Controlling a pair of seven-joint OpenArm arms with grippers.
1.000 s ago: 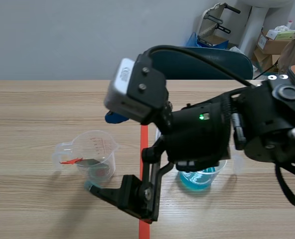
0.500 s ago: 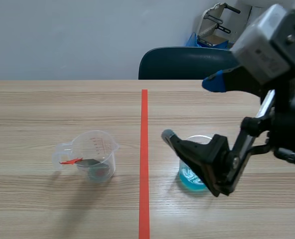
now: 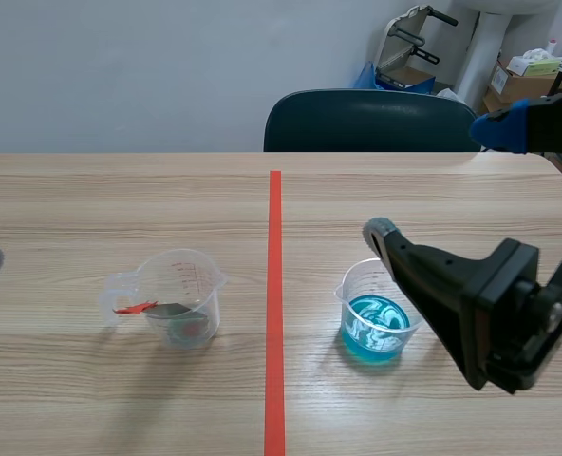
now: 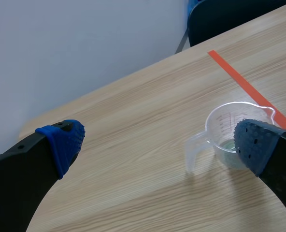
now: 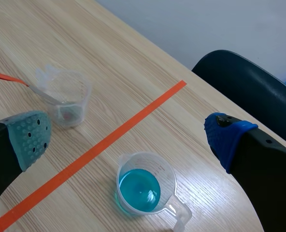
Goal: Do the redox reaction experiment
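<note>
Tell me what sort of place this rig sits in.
Probably a spare office or storeroom used as a makeshift lab bench: a wood-grain table, a dark blue chair behind it, cardboard boxes in the far corner, and a clear plastic measuring cup of blue liquid.

A pale wood-grain surface (image 3: 91,199) stretches toward a plain, evenly lit grey-white wall (image 3: 120,66). A dark chair (image 3: 371,119) stands at its far edge. Cardboard boxes (image 3: 520,84) sit in the far right corner.
</note>
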